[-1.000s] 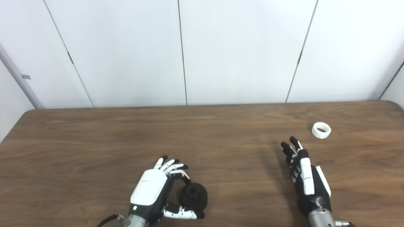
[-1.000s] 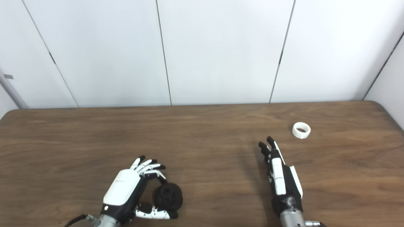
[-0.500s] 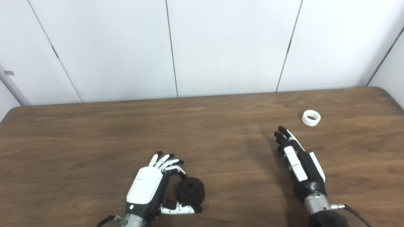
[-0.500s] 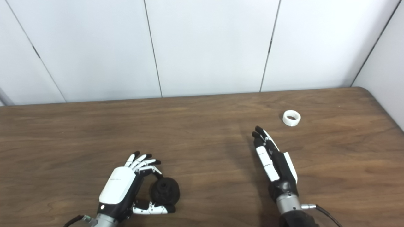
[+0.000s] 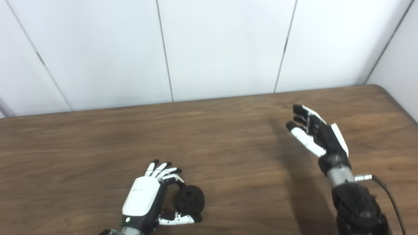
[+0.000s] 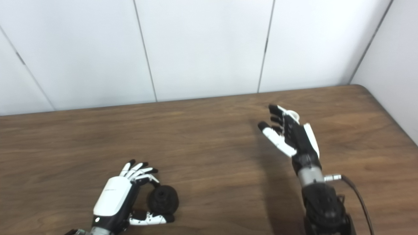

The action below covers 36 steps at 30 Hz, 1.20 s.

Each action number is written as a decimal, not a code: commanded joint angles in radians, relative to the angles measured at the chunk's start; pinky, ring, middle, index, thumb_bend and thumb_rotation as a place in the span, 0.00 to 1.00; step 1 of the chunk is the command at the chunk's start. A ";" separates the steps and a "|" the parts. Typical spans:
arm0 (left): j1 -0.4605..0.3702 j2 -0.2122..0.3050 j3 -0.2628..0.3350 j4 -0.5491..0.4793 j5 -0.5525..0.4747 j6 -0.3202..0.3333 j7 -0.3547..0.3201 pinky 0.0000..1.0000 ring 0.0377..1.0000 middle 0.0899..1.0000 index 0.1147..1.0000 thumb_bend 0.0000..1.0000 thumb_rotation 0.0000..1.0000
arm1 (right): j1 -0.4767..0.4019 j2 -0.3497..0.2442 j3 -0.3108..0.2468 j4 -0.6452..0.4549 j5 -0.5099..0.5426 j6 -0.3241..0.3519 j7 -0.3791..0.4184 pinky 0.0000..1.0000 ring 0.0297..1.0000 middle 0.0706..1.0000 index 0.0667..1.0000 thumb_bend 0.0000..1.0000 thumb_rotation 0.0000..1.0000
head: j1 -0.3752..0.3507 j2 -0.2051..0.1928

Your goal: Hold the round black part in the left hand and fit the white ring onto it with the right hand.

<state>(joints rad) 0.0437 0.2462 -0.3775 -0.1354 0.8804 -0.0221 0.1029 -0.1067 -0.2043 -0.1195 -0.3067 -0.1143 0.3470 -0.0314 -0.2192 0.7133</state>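
- Overall, white panelled walls [image 5: 222, 49] with dark vertical seams close the room behind; a side wall meets them at the right.
- Brown wood-grain surface [image 5: 81, 137] spans both views, its far right corner rounded.
- Right hand [image 5: 315, 135], black and white, is raised above the far right of the surface, released, fingers spread and holding nothing; judged poised to come down on the ring.
- Left hand [image 5: 147, 199], white-backed, rests near the front edge, fingers and thumb curled around the round black part [image 5: 190, 199] but not visibly clenched; the part appears to sit on the surface.
- Small white plastic ring [image 6: 294, 114] shows only as a sliver behind the right fingertips in the right eye view; not yet picked up.
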 commanded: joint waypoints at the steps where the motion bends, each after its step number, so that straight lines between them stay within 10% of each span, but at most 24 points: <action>1: 0.025 0.026 -0.011 0.007 0.019 -0.005 -0.034 1.00 0.89 0.77 0.42 0.52 0.05 | -0.053 -0.029 -0.016 -0.022 -0.021 0.008 -0.008 0.81 0.87 0.88 0.80 0.60 0.54 | 0.000 0.001; 19: 0.037 0.061 0.026 0.005 0.001 -0.033 -0.037 1.00 0.88 0.75 0.42 0.52 0.05 | -0.228 -0.337 0.154 0.219 -0.438 0.059 0.050 0.95 0.96 0.92 0.74 0.76 0.43 | -0.091 -0.019; 36: 0.044 0.067 0.044 0.002 -0.010 -0.039 -0.056 1.00 0.88 0.74 0.42 0.52 0.05 | -0.381 -0.406 0.262 0.470 -0.540 0.099 0.158 1.00 1.00 0.99 0.76 0.86 0.38 | -0.118 -0.030</action>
<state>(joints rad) 0.0589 0.2843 -0.3385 -0.1462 0.8567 -0.0758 0.0771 -0.4304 -0.5805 0.1464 0.1758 -0.6381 0.4415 0.1258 -0.3375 0.6826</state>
